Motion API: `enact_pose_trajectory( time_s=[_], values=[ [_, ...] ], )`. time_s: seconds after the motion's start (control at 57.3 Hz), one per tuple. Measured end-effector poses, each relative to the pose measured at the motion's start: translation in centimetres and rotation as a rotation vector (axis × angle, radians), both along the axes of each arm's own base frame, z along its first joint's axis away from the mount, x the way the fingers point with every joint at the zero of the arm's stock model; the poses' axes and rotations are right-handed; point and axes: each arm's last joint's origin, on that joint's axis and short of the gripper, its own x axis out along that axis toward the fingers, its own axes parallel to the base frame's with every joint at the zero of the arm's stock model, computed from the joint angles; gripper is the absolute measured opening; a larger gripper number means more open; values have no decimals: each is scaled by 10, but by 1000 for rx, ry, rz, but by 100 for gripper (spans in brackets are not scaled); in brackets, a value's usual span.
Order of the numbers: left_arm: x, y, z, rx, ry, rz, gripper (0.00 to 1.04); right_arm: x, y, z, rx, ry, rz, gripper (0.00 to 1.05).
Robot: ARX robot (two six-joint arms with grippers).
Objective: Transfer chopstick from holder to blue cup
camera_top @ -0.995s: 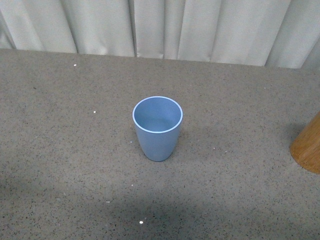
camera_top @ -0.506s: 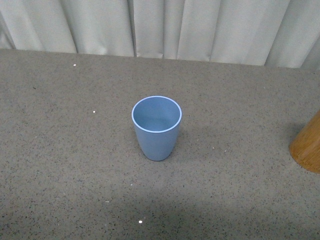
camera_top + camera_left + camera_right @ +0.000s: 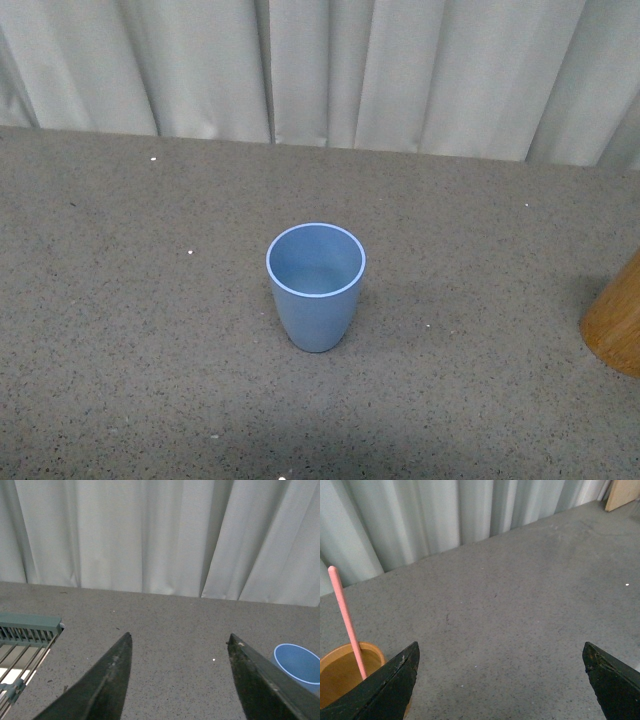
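Chopstick (image 3: 347,625) leans inside the holder (image 3: 335,675) at the right edge, well apart from the central blue cup (image 3: 316,285). Right gripper (image 3: 500,647) and left gripper (image 3: 179,637) both gape, empty. An off-centre pinch may tip the holder or let the thin stick slip

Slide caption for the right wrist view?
Open right gripper above the grey table; pink chopstick stands in the wooden holder, not yet grasped.
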Motion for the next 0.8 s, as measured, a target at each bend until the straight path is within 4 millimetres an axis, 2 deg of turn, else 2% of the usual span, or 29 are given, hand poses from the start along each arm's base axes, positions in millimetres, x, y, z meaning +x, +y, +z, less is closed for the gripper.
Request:
enact_pose_trajectory(
  time_s=[0.157, 0.244, 0.436, 0.594, 0.803],
  values=[
    [0, 0, 0, 0, 0, -1, 86, 31, 4, 10, 48, 14, 64, 95],
    [0, 0, 0, 0, 0, -1, 99, 48, 10, 8, 57, 36, 97, 95],
    [0, 0, 0, 2, 0, 0, 98, 79, 22, -14, 90, 127, 146, 95],
    [0, 0, 0, 2, 0, -1, 98, 96, 22, -31, 103, 172, 145, 95],
    [0, 0, 0, 2, 0, -1, 98, 121, 20, -43, 124, 188, 153, 95]
  ],
)
